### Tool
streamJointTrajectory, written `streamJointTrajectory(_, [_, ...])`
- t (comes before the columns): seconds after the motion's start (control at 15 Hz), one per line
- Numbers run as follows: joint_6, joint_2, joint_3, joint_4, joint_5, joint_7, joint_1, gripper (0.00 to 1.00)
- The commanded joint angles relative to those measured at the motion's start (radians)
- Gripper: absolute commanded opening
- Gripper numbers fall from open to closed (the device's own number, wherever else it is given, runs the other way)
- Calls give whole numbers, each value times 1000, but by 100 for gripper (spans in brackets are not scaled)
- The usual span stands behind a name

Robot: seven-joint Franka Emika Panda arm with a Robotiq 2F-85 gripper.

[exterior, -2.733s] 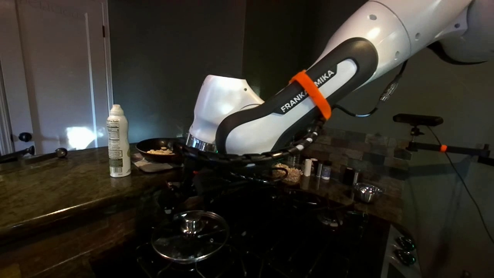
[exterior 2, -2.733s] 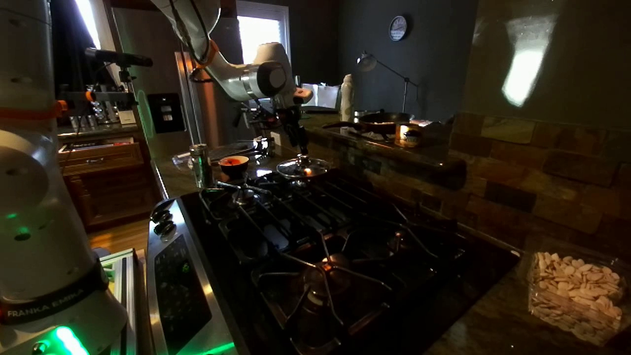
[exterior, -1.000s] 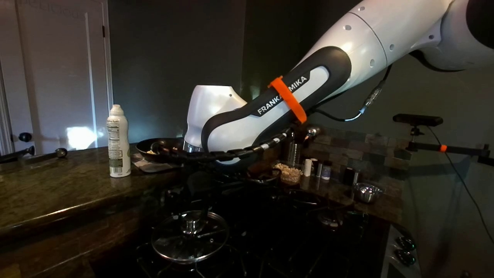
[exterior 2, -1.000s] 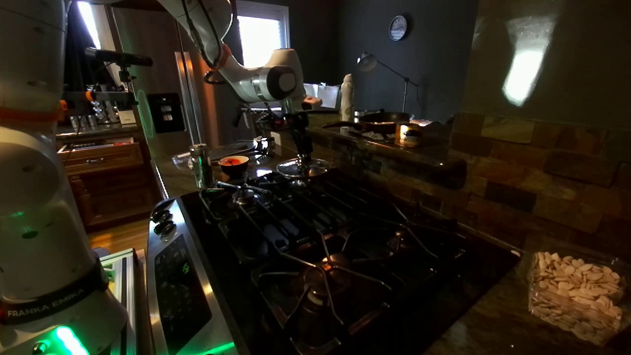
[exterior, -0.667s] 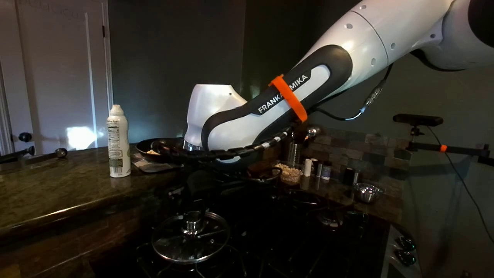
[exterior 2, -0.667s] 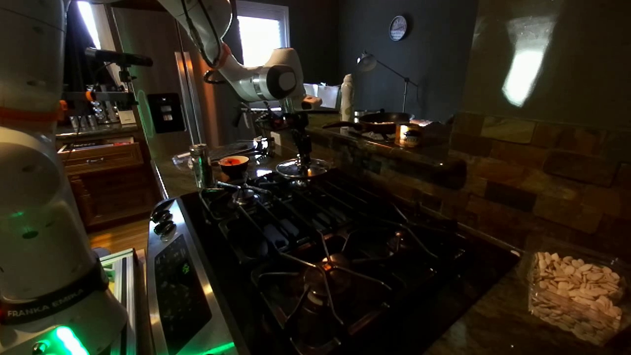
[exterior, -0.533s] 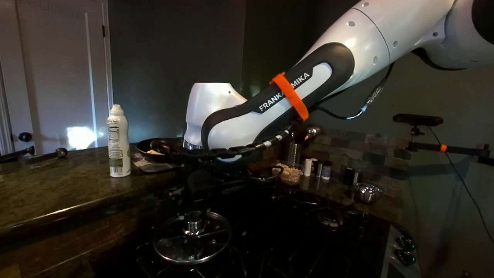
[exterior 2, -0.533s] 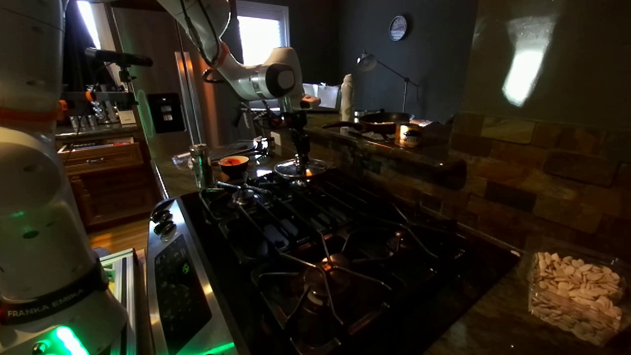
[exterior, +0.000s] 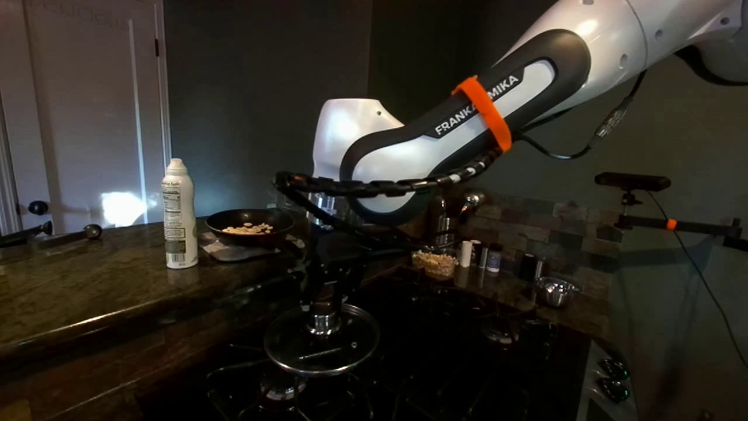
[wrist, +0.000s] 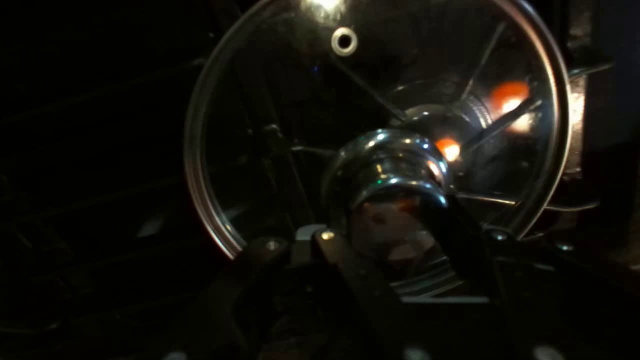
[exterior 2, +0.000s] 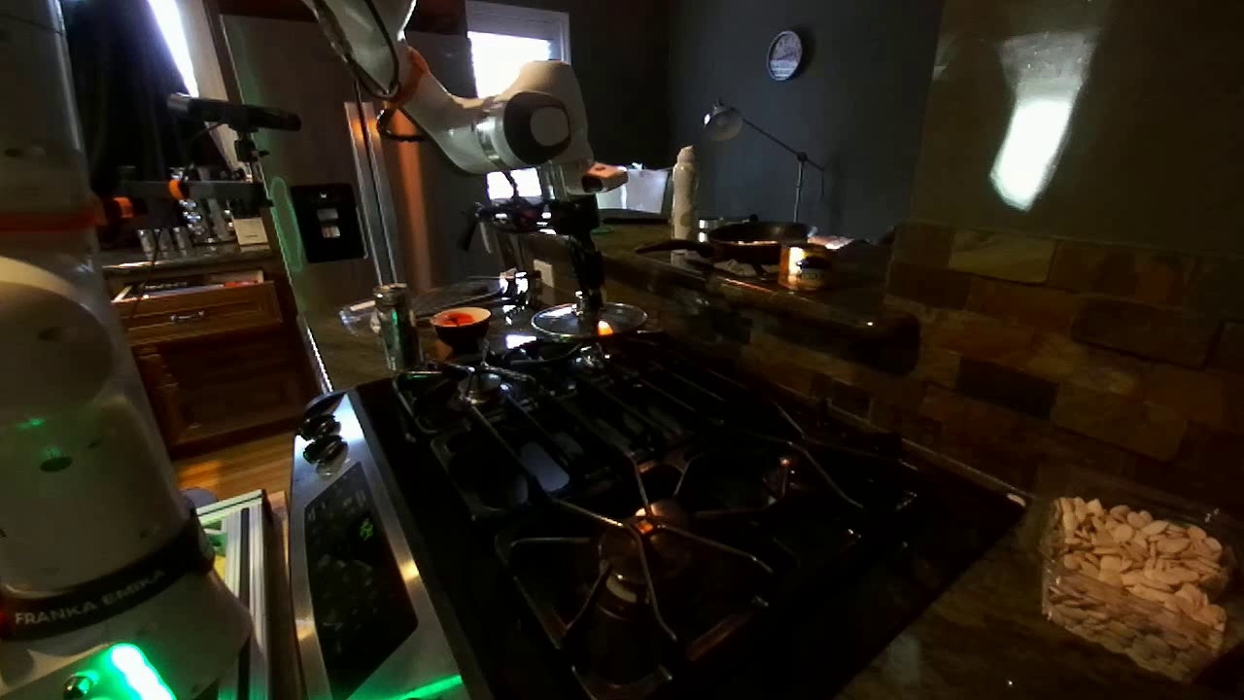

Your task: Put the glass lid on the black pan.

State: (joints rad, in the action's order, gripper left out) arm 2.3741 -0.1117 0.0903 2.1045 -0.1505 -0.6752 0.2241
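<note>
glass lid [exterior: 321, 351], knob [wrist: 387, 162] clamped in the tool [exterior: 323, 307], has just left the gas burner [exterior: 281, 390], likely bound over the edge of the desk [exterior: 128, 292] for the black frying pan [exterior: 250, 240].

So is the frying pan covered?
Uncovered: pale pieces show inside the black frying pan; the gripper holds the glass lid over the gas stove.

Wrist view: upper edge crops lid [wrist: 370, 112]; fingers [wrist: 457, 240] blur into darkness. In an exterior view, small print on bottle [exterior: 180, 216] is illegible; top edge cuts off arm [exterior: 450, 149].
</note>
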Motion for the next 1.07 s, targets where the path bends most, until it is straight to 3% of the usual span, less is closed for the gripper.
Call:
streamJointTrajectory(0.0, [-66, 147, -6, 143, 38, -8, -46, 23])
streamJointTrajectory(0.13, [-74, 214, -10, 206, 31, -45, -74, 23])
streamJointTrajectory(0.4, [27, 319, 10, 271, -23, -133, -123, 23])
streamJointTrajectory(0.73, [-51, 386, 73, 160, -188, -196, -181, 23])
streamJointTrajectory(0.93, [-108, 345, 92, 34, -223, -139, -190, 23])
streamJointTrajectory(1.0, [-65, 372, 79, 108, -187, -148, -188, 23])
